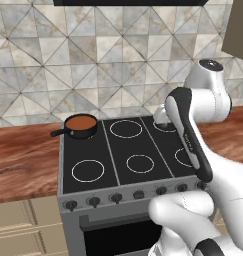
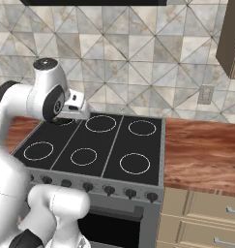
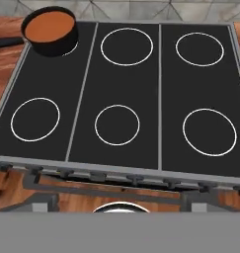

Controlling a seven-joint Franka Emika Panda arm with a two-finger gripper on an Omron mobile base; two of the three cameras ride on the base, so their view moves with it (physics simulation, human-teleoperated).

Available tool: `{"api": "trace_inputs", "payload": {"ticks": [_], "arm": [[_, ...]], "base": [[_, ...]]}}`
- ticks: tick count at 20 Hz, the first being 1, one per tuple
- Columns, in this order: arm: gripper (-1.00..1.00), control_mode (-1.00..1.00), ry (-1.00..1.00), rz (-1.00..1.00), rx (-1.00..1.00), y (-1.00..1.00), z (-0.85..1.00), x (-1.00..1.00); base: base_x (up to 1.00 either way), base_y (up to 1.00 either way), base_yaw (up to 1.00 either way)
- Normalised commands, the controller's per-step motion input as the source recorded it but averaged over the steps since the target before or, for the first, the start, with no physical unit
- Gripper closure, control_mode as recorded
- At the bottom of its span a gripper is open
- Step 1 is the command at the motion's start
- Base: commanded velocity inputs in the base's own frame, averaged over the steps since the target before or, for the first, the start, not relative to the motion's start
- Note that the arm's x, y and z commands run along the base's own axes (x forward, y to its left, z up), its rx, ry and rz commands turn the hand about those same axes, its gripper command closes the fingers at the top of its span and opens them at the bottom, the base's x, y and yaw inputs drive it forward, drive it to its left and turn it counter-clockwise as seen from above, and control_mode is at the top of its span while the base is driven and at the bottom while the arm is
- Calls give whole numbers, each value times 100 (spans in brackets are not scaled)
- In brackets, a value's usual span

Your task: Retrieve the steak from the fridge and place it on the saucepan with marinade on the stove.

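The arm (image 1: 213,170) is made of glossy white rounded shells, with black bands at its joints and a long black strip down one link. A round dark cap (image 2: 44,63) tops one white joint housing.

From my remote station, the left base view looks forward and down from behind the arm's left side, taking in the stove (image 1: 124,150), the saucepan with marinade (image 1: 81,125) at its back-left burner, and the tiled wall behind. The right base view faces the same stove (image 2: 97,147) from behind the arm's right side, at similar range. Both share the black cooktop and backsplash. The hand view looks steeply down on the stove (image 3: 116,94) from close above, with the saucepan with marinade (image 3: 50,29) at its upper left.
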Motion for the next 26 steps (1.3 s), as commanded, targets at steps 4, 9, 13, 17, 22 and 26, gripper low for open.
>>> {"api": "trace_inputs", "payload": {"ticks": [4,9,13,17,22,26], "arm": [[-100,-100,-29,0,-5,0,0,-100],[-100,-100,-22,0,-4,0,0,-93],[-100,-100,-15,0,-3,0,-3,-79],[-100,-100,-11,0,-1,0,-3,-55],[-100,-100,-4,0,0,0,-1,-34],[-100,-100,-3,0,0,0,0,-28]], "base": [[0,0,0],[0,0,0],[0,0,0],[0,0,0],[0,0,0],[0,0,0]]}}
